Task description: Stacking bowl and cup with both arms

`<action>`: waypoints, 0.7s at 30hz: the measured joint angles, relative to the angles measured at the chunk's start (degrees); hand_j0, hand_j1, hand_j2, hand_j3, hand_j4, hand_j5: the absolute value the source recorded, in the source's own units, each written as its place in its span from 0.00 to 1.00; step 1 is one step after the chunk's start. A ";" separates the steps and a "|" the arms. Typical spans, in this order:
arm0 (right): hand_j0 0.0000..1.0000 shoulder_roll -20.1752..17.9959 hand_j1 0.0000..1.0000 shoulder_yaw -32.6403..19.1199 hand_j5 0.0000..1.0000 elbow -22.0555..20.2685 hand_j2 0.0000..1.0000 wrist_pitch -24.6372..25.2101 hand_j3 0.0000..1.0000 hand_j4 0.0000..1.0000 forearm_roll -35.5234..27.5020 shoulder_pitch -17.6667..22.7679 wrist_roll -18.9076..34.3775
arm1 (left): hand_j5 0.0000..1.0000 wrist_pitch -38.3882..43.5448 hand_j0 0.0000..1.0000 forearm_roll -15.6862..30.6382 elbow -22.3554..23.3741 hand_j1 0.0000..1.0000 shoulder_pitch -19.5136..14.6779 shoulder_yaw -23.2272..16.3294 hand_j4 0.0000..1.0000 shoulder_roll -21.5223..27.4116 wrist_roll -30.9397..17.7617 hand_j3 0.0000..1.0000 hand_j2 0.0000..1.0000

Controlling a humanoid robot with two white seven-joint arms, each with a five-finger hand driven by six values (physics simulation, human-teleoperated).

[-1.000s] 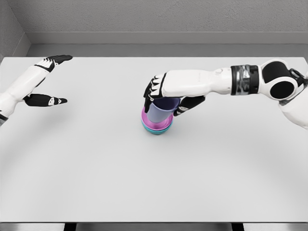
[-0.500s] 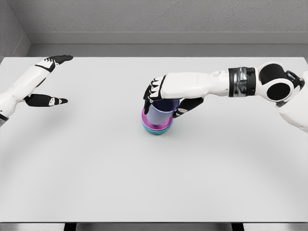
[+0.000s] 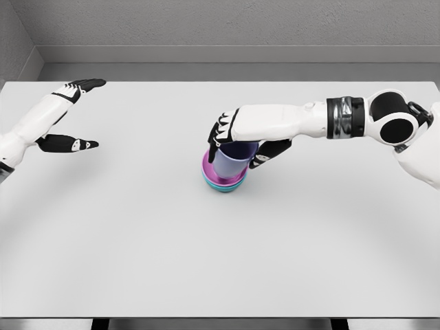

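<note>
The cup is grasped by the right hand inside the stacked bowls — barely shifted since a second ago; the left hand, far left of the bowls, is held released — release appears next.

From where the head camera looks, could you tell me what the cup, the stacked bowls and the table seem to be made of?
The lavender cup looks like smooth matte plastic: one even colour, no glare. The pink bowl and the teal bowl under it look like plastic too, with a slight sheen at the rims. The table reads as a flat, matte white laminate or painted top. As a simulator render, these are guesses.
</note>
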 measured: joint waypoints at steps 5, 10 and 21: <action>0.64 0.39 0.64 0.03 0.64 0.09 0.64 0.00 0.64 0.64 0.03 0.00 -0.01 | 1.00 0.00 1.00 -0.02 0.00 1.00 -0.09 0.00 1.00 -0.09 0.01 1.00 1.00; 0.64 0.95 0.64 0.03 0.64 0.62 0.64 0.00 0.64 0.64 0.46 0.00 0.00 | 1.00 0.00 1.00 -0.02 0.00 1.00 0.00 0.00 1.00 -0.11 0.01 1.00 1.00; 0.99 1.16 0.99 0.03 0.99 1.14 0.99 0.02 0.99 0.99 0.65 0.00 0.00 | 1.00 0.00 1.00 -0.02 -0.08 1.00 0.00 0.00 1.00 -0.12 -0.01 1.00 1.00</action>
